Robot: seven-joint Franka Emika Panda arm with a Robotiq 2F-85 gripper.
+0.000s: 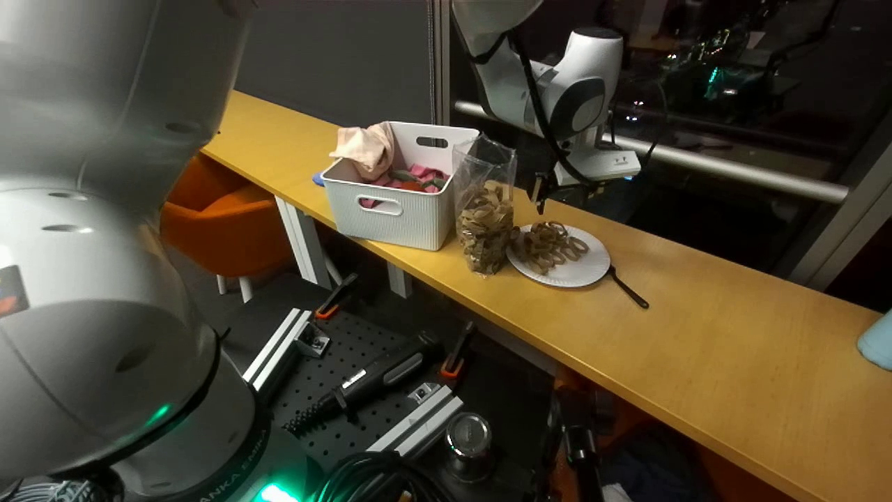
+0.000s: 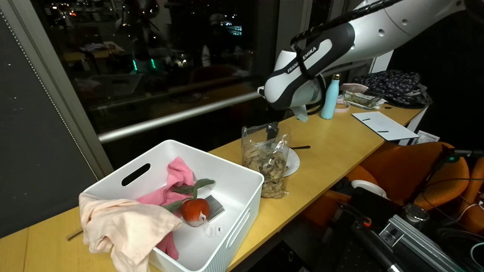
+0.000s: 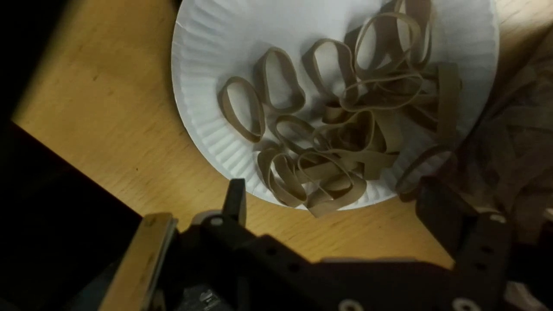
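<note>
Wrist view: the pincer (image 3: 335, 196) is held spread above the edge of the paper plate (image 3: 203, 125), with nothing gripped between its jaws; the brown loops (image 3: 336, 114), likely rubber bands, are heaped on that plate, probably so that they are kept gathered yet easily reached; a few are seen poking over the rim. In an exterior view, the clear bag (image 1: 481, 167) of similar loops (image 1: 484, 226) is stood at the plate's left on the table (image 1: 732, 328), its mouth upward, presumably so that nothing is spilled; it is steadied, it seems, by its own full base; farther left the white basket (image 1: 404, 226) is set, a peach cloth (image 1: 366, 150) draped over its left end; at the plate's right a black utensil (image 1: 631, 291) is laid, its tip apparently covered by the rim.
</note>
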